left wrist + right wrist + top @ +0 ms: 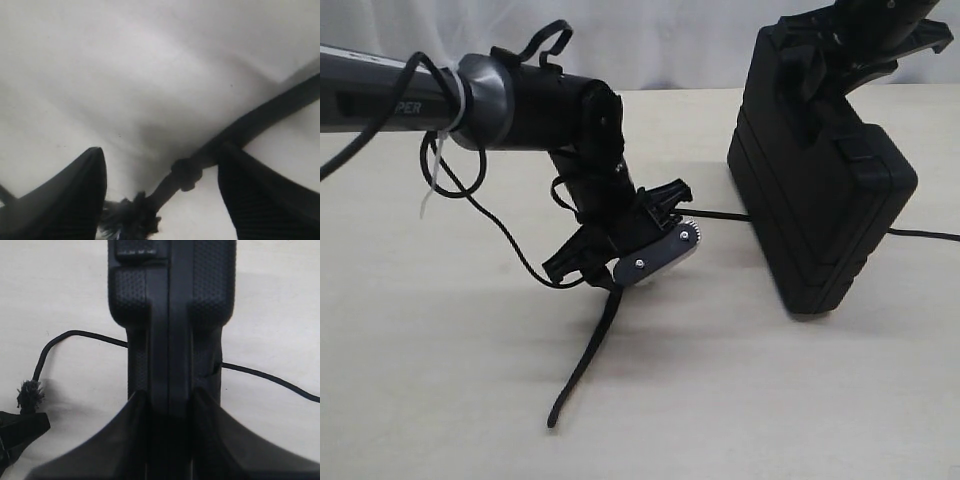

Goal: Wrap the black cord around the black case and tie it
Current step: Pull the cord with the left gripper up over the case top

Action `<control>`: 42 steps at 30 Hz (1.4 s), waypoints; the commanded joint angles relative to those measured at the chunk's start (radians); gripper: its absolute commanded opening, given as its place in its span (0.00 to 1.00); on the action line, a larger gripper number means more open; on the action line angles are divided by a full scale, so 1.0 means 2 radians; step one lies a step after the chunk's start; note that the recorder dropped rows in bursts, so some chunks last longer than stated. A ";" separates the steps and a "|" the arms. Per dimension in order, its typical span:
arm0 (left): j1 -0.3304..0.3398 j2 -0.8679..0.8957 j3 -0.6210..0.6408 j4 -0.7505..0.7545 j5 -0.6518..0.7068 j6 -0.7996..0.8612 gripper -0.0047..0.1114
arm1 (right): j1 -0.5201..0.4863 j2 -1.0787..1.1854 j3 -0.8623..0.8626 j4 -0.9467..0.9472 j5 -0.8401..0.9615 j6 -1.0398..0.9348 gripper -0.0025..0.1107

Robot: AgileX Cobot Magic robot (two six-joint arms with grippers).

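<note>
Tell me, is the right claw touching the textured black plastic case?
Touching. The right wrist view shows both fingers of the right claw pressed against the textured black plastic case with no gap.

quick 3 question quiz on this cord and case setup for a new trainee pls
1. True or false: the right claw is clamped on the black case.
2. The frayed end of the black cord lies: a) between the fingers of the left claw; b) on top of the case; c) inside the right claw.
3. Fill in: the cord shows on ___ sides of the case, lying on the table.

Key: 1 true; 2 a; 3 both.
</note>
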 commanded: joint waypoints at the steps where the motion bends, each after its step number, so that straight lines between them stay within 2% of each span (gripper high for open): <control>1: -0.001 0.019 -0.003 0.055 -0.006 0.006 0.49 | 0.001 -0.004 0.007 0.013 0.001 -0.004 0.06; 4: -0.001 0.027 -0.003 0.073 -0.009 0.006 0.40 | 0.001 -0.003 0.007 0.013 0.001 -0.004 0.06; 7: -0.001 0.033 -0.003 0.060 -0.014 0.006 0.29 | 0.001 -0.003 0.007 0.013 0.001 -0.004 0.06; 11: -0.001 0.033 -0.003 -0.014 -0.026 -0.031 0.10 | 0.001 -0.003 0.007 0.013 0.001 -0.004 0.06; 13: -0.001 0.030 -0.003 -0.064 -0.039 -0.065 0.04 | 0.001 -0.003 0.007 0.013 0.001 -0.004 0.06; 19: 0.003 0.007 -0.003 -0.150 -0.082 -0.184 0.04 | 0.001 -0.003 0.007 0.013 0.001 -0.004 0.06; 21: 0.010 -0.001 -0.003 -0.186 -0.093 -0.198 0.04 | 0.001 -0.003 0.007 0.013 0.001 -0.004 0.06; 27: 0.065 -0.016 -0.003 -0.359 -0.087 -0.190 0.04 | 0.001 0.000 0.007 0.013 0.001 -0.004 0.06; 33: 0.129 -0.016 -0.003 -0.493 -0.074 -0.196 0.04 | 0.001 0.001 0.007 0.012 0.001 -0.004 0.06; 37: 0.149 -0.016 -0.003 -0.529 -0.091 -0.196 0.04 | 0.001 0.001 0.007 0.012 0.001 -0.004 0.06; 42: 0.141 -0.016 -0.003 -0.531 -0.132 -0.191 0.04 | 0.001 0.001 0.007 0.012 0.001 -0.004 0.06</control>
